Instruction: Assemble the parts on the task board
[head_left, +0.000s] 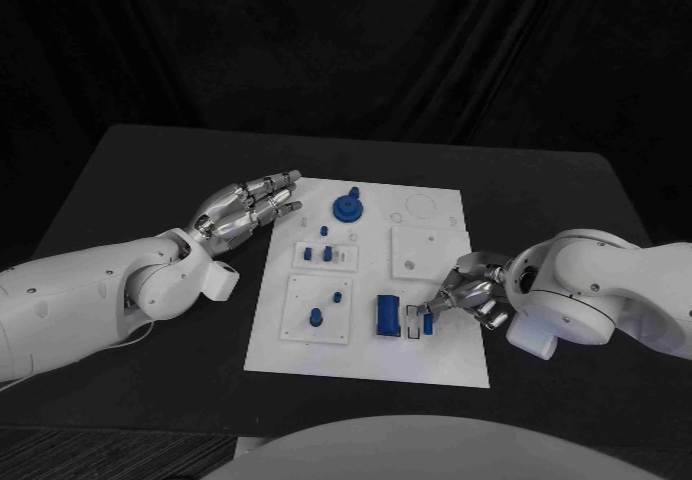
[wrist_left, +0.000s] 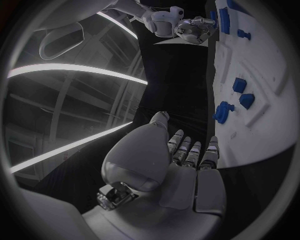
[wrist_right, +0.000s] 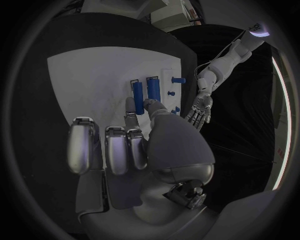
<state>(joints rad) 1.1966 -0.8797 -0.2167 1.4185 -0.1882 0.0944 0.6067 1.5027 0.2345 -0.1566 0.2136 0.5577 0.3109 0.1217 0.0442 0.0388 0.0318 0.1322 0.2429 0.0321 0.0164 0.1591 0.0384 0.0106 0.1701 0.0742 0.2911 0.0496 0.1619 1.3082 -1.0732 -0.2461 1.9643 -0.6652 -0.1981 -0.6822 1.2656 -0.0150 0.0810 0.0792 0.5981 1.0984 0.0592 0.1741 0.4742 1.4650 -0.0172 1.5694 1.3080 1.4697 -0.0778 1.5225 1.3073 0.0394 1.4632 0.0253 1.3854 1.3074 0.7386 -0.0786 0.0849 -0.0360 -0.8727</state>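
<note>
The white task board (head_left: 433, 350) lies mid-table. The left hand (head_left: 248, 208) hovers at its far left edge, fingers apart, holding nothing. The right hand (head_left: 464, 296) sits over the near right part, fingertips seemingly pinching a small blue peg (head_left: 428, 322) beside a blue cylinder (head_left: 388, 314).

White task board (head_left: 433, 360); blue parts (head_left: 388, 314); black table (head_left: 144, 170); silver robot hand (head_left: 253, 208), seemingly plain.

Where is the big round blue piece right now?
In the head view the big round blue piece sits near the far edge of the white task board, just beside the fingertips of the left hand, far from the right hand.
</note>
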